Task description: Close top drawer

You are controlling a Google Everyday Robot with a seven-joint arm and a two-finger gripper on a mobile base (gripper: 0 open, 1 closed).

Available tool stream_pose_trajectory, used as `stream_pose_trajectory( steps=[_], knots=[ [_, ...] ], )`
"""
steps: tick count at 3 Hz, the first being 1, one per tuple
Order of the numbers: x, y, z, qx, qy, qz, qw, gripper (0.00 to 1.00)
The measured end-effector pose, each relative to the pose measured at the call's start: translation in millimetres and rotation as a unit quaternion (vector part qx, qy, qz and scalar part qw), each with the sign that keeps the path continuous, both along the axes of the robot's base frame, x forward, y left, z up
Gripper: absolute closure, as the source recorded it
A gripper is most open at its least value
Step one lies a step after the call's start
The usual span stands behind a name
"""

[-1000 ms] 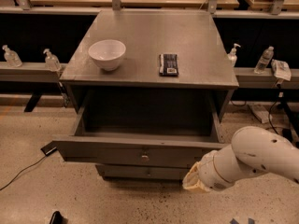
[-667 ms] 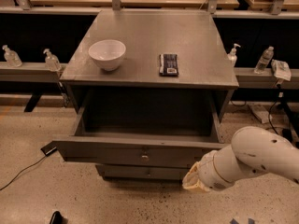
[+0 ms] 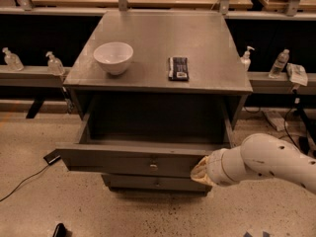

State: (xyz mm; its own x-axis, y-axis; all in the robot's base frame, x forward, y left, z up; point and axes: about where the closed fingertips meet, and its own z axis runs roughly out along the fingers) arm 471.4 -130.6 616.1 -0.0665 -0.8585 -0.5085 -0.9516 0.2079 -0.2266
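A grey metal cabinet (image 3: pixel 232 110) stands on a speckled floor (image 3: pixel 59 206) in front of a dark shelving run, its flat tabletop (image 3: pixel 158 33) seen from above. The top drawer (image 3: pixel 113 158) is pulled well out toward the camera, its deep box exposed under the tabletop and its flat front overhanging the lower drawer (image 3: pixel 143 182). The robot's white arm (image 3: pixel 269 162) reaches in from the right edge, low and in front of the cabinet. Its hand (image 3: pixel 200 171) sits at the right end of the top drawer's front, touching or just beside it; the hand is pressed together. A white bowl (image 3: pixel 113 57) rests on the left of the tabletop, with a dark rectangular packet (image 3: pixel 178 68) lying near the middle, apart from it. Small clear bottles (image 3: pixel 54 63) stand on the side ledges.
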Motion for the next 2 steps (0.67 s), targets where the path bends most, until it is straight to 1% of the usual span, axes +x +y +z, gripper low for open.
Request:
stream_pose_trajectory(
  steps=[1, 2],
  knots=[
    [17.4, 5.7, 2.0, -0.003, -0.015, 0.009, 0.9998, 1.0],
    [46.4, 5.1, 18.4, -0.007, -0.045, 0.016, 0.9988, 1.0]
  ],
)
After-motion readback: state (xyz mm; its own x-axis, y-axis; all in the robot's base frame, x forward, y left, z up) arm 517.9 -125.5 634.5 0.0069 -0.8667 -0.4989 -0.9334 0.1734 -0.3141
